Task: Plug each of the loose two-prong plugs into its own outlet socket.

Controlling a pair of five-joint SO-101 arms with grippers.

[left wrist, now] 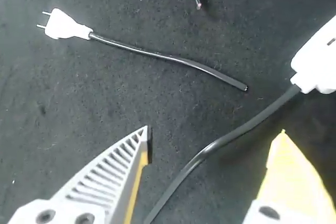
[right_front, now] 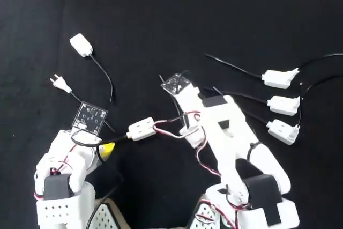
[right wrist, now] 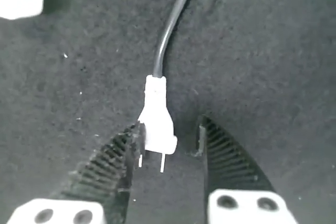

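— Tool on the right arm [right wrist: 168, 136]?
— Part open, straddling a white two-prong plug [right wrist: 156, 124] that lies unpinched on the black cloth worktop [right_front: 161, 25].
— Left tool [left wrist: 212, 135]?
— Spread wide, either side of the black cable [left wrist: 233, 134] of a white outlet socket [left wrist: 317, 59]. A second white two-prong plug [left wrist: 60, 24] lies well apart from it.

Matt black cloth, faintly fuzzy, covered the table [left wrist: 79, 108]; plug [right wrist: 156, 124] was smooth white plastic with bare metal prongs [right wrist: 161, 164], cord [right wrist: 168, 35] black, slightly glossy; fingers [right wrist: 231, 163] of right gripper [right wrist: 169, 129] were ribbed plastic.
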